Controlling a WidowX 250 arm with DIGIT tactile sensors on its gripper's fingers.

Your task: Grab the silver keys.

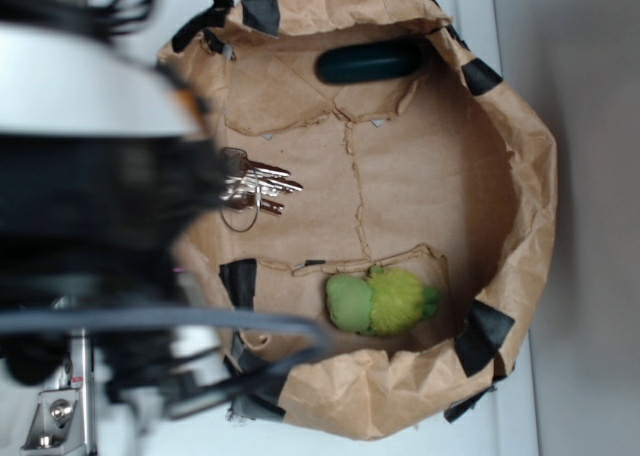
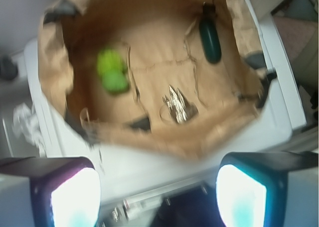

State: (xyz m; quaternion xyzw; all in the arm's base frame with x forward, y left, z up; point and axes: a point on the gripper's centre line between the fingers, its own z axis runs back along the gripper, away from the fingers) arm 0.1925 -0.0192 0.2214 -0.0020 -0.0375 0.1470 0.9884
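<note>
Wrist view: shiny fanned silver keys (image 2: 177, 106)

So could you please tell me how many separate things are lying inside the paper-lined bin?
3: the silver keys near the arm-side edge, the green plush toy by one side wall, and a dark oblong object by the opposite wall. The arm might hide something more.

Silver keys (image 1: 255, 188) on brown paper bin (image 1: 520, 206) floor, green plush toy (image 1: 382, 302) near, dark oblong object (image 1: 368, 63) at far wall
</note>
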